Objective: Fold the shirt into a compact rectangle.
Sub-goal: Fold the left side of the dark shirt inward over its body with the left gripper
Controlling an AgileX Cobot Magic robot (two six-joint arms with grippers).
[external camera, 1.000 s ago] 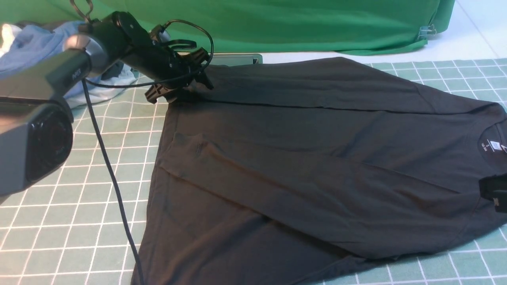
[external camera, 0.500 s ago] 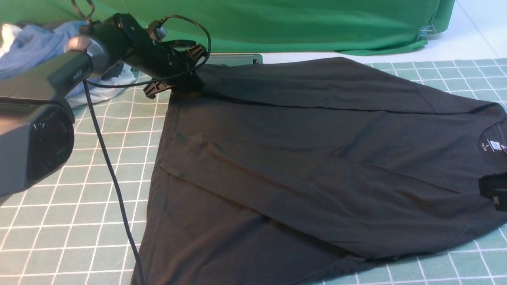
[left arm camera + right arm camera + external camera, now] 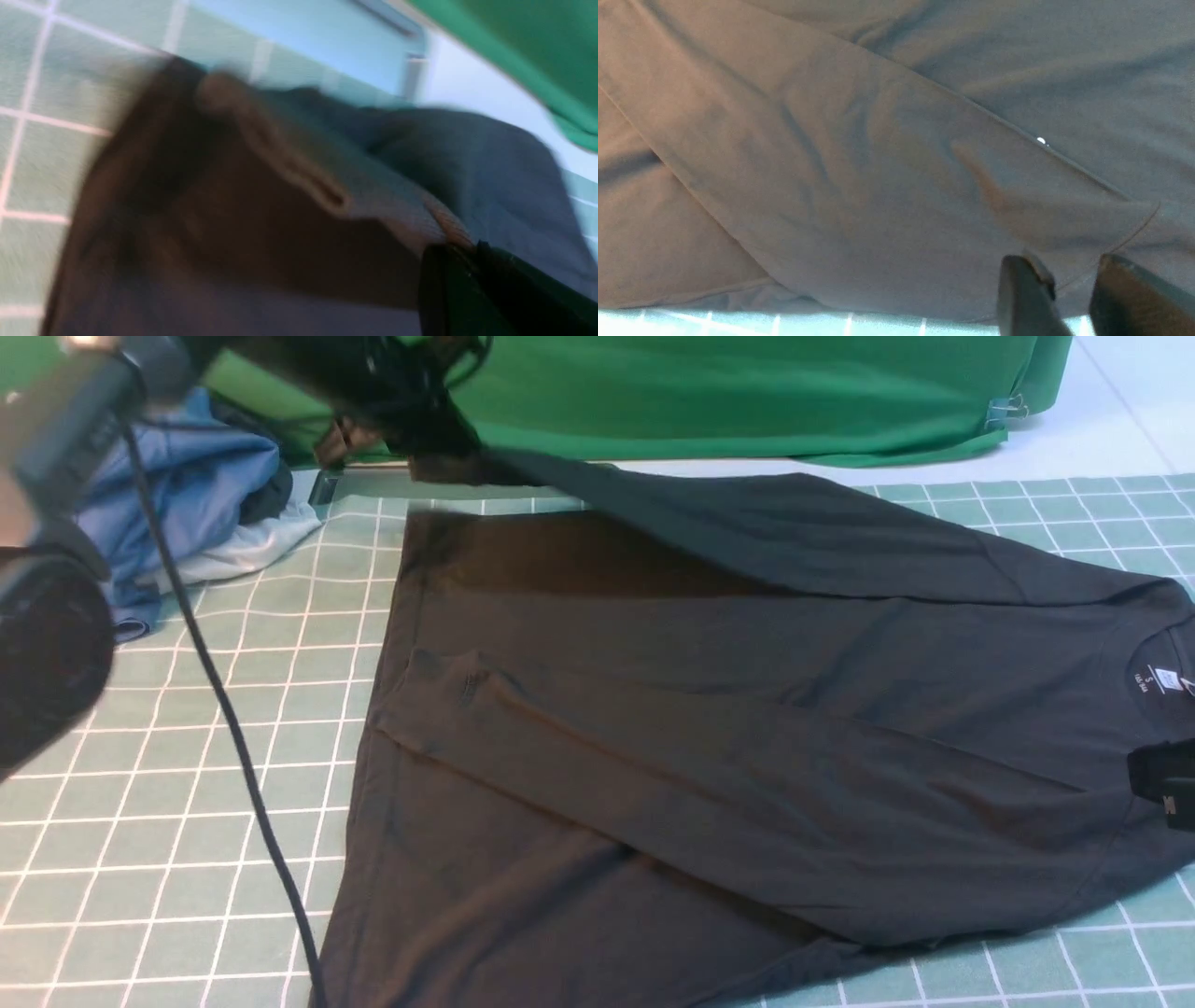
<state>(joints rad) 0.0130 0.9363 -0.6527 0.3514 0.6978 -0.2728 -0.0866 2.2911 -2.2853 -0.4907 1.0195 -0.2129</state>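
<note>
The large black soft-knit T-shirt (image 3: 747, 728) lies spread across the green grid-lined mat (image 3: 187, 784), hem to the left, collar and white neck label at the far right. The left gripper (image 3: 434, 453) is clamped on the cuff end of the far sleeve and holds it raised off the mat, so the sleeve hangs in a taut slope. It is blurred in both views that show it. The right gripper (image 3: 1064, 275) sits low at the right, just near of the collar. Its jaws stand narrowly apart over a folded flap's hem, and nothing shows pinched between them.

The step in hand looks like the lengthwise fold of the far side. A near flap already lies over the middle. Next the raised cuff should travel toward the near side and be laid flat along the body. The left gripper alone can probably carry it over, so the right gripper need not take the far shoulder first.
</note>
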